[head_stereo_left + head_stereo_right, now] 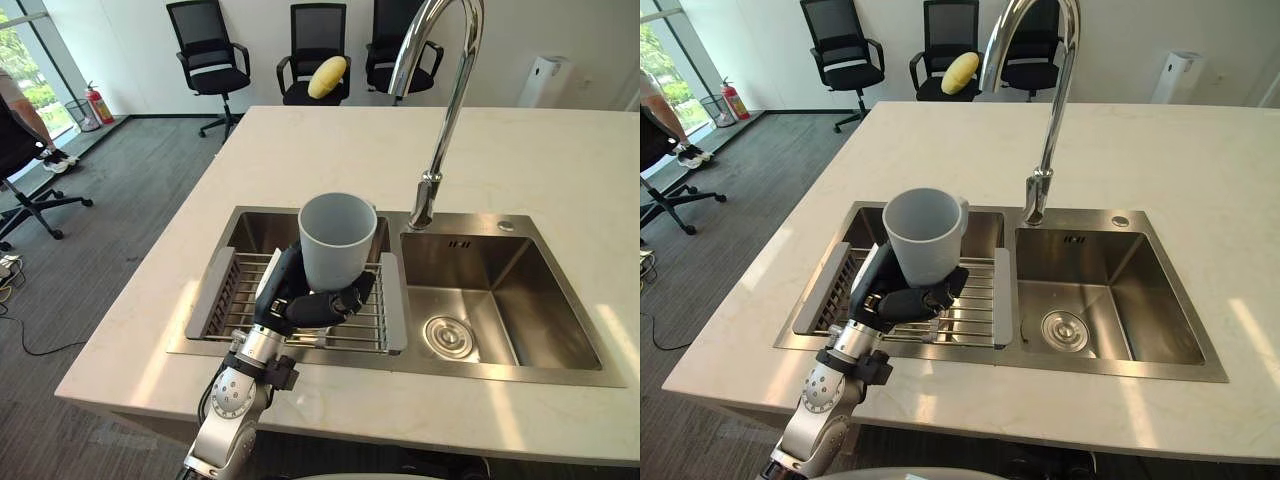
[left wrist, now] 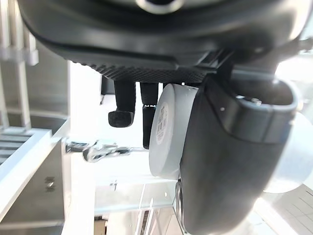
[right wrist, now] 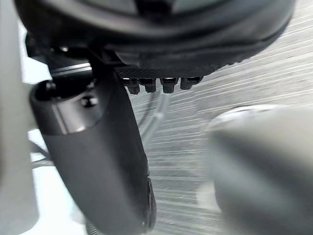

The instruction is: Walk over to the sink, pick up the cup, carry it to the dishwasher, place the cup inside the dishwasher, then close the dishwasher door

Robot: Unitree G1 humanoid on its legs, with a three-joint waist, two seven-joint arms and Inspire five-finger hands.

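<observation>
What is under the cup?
The left hand curls round the lower part of the cup; below is the wire rack across the sink's left basin. The hand covers the cup's base.

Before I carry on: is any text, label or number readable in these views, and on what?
No text can be read.
Sticker on the base of the cup, held in the left hand: print too blurred.
Fire extinguisher: label too small.
</observation>
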